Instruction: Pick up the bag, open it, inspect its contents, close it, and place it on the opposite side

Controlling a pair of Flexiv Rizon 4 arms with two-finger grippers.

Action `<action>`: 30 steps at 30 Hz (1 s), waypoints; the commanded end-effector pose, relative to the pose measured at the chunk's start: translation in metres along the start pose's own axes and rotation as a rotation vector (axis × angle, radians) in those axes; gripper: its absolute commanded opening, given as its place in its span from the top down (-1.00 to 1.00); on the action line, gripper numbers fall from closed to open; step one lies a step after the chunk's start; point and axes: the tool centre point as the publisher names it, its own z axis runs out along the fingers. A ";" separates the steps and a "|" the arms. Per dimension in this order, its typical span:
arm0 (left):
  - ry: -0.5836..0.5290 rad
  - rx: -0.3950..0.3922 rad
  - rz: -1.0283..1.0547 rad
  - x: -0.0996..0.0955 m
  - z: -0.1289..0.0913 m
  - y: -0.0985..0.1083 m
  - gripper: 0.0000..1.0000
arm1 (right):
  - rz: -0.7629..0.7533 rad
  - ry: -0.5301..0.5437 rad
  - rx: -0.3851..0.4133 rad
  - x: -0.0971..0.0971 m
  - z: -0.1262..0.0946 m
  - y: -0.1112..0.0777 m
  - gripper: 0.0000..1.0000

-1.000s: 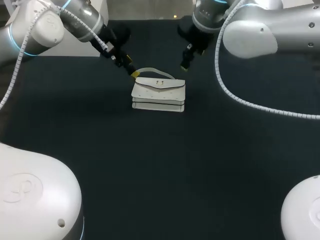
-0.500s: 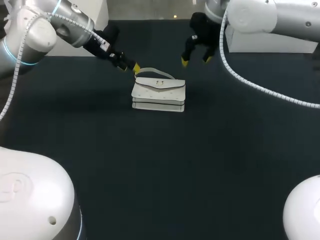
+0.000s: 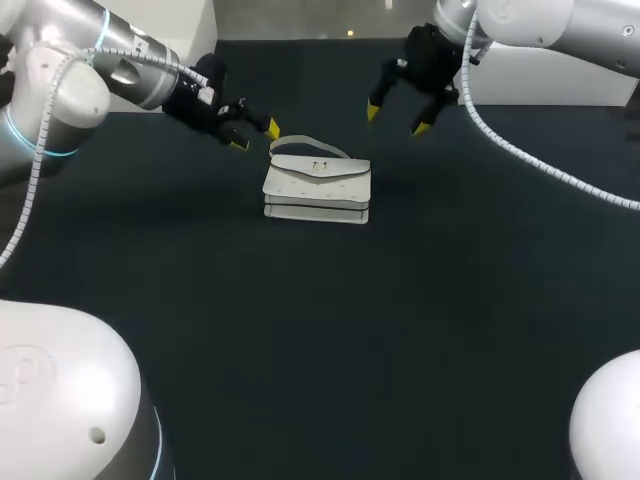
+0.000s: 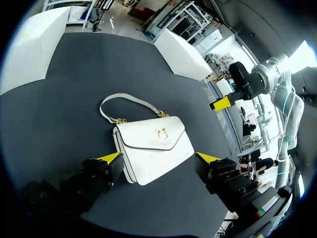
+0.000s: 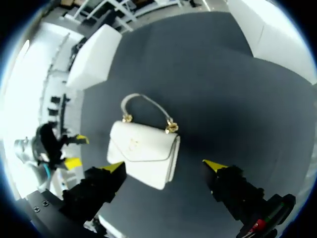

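Item: white bag – small, with an envelope flap lying shut, a gold clasp at the flap's centre, and a short white strap joined by gold rings and arching over the worktop behind it. Location: dark worktop, far middle, between the two arms. Left gripper – fingers spread apart, holding nothing, close by the strap's left end; right gripper likewise parted and empty, off beyond the bag's far right corner, clear of it.
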 end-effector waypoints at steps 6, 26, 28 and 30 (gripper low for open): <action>0.179 -0.054 -0.214 -0.020 0.012 -0.006 -1.00 | 0.164 0.151 0.026 0.003 0.011 0.007 -1.00; 0.276 -0.155 -0.336 -0.039 0.038 0.006 -1.00 | 0.298 0.367 0.077 -0.007 0.068 -0.016 -1.00; 0.286 -0.160 -0.344 -0.042 0.040 0.008 -1.00 | 0.284 0.386 0.057 -0.008 0.074 -0.019 -0.73; 0.306 -0.163 -0.357 -0.044 0.042 0.009 -1.00 | 0.261 0.432 0.031 -0.010 0.077 -0.022 -0.77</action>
